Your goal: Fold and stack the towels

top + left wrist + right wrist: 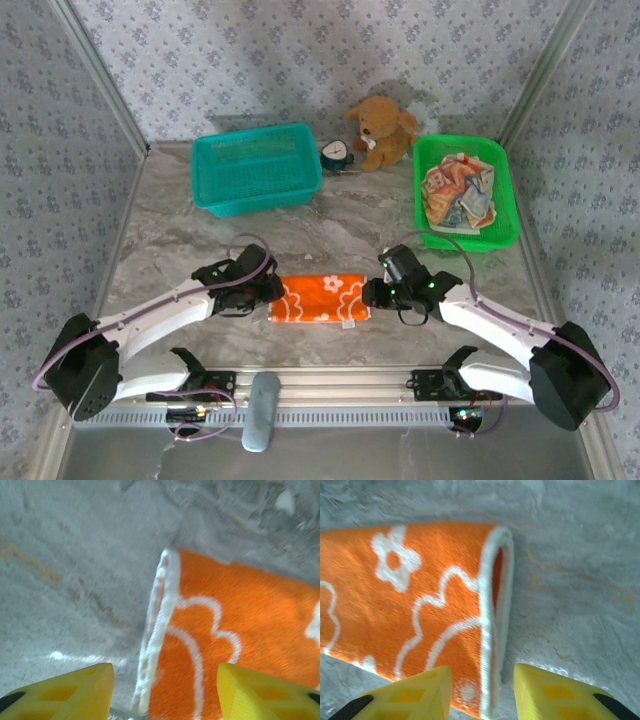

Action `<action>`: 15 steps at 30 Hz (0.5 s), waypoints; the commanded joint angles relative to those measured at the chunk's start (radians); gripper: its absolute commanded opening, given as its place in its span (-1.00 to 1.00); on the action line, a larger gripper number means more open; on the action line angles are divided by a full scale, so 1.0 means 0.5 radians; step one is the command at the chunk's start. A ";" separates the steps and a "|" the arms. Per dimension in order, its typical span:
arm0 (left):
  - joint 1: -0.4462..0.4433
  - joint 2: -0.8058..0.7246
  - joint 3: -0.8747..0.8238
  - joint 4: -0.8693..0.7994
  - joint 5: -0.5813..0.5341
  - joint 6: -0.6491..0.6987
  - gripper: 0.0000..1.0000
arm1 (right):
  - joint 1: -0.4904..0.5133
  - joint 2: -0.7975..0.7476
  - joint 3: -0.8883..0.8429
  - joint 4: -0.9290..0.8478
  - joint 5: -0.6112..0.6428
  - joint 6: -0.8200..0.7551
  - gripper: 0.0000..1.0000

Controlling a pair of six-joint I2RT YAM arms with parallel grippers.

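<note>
An orange towel with white flowers (320, 298) lies folded in half as a flat strip on the marble table between the two arms. My left gripper (270, 290) is at its left end, open; in the left wrist view the yellow fingers (75, 692) straddle the towel's white-hemmed left edge (157, 630) without pinching it. My right gripper (372, 293) is at the right end, open; its fingers (415, 695) stand either side of the folded right edge (492, 625). More towels (457, 195), crumpled, lie in the green basket (505, 200).
A teal basket (260, 168) stands at the back left. A brown plush toy (382, 130) and a small clock (337, 153) sit between the baskets. Patterned walls enclose the table on three sides.
</note>
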 commanded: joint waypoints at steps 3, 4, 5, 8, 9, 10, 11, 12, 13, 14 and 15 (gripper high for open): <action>0.012 0.157 0.060 0.116 0.066 0.090 0.11 | 0.066 0.118 0.139 0.044 0.024 -0.059 -0.27; 0.011 0.190 0.052 0.141 0.077 0.092 0.11 | 0.076 0.149 0.150 0.057 0.023 -0.059 -0.27; 0.011 0.220 0.040 0.180 0.101 0.093 0.11 | 0.084 0.183 0.157 0.078 0.018 -0.059 -0.28; 0.007 0.293 -0.014 0.302 0.157 0.058 0.11 | 0.115 0.289 0.170 0.140 0.011 -0.059 -0.29; 0.006 0.314 -0.025 0.320 0.165 0.040 0.11 | 0.122 0.320 0.170 0.154 0.001 -0.129 -0.29; 0.001 0.328 -0.029 0.329 0.165 0.030 0.10 | 0.125 0.347 0.168 0.169 -0.004 -0.149 -0.30; -0.012 0.344 -0.033 0.334 0.165 0.024 0.10 | 0.128 0.377 0.161 0.191 -0.007 -0.157 -0.30; -0.025 0.358 -0.033 0.334 0.160 0.018 0.11 | 0.132 0.403 0.153 0.206 -0.005 -0.163 -0.31; -0.034 0.369 -0.038 0.333 0.156 0.011 0.11 | 0.134 0.426 0.149 0.219 -0.001 -0.169 -0.31; -0.043 0.384 -0.037 0.332 0.155 0.006 0.10 | 0.135 0.452 0.144 0.231 0.001 -0.175 -0.31; -0.051 0.403 -0.038 0.322 0.146 -0.008 0.10 | 0.135 0.472 0.135 0.240 0.007 -0.181 -0.31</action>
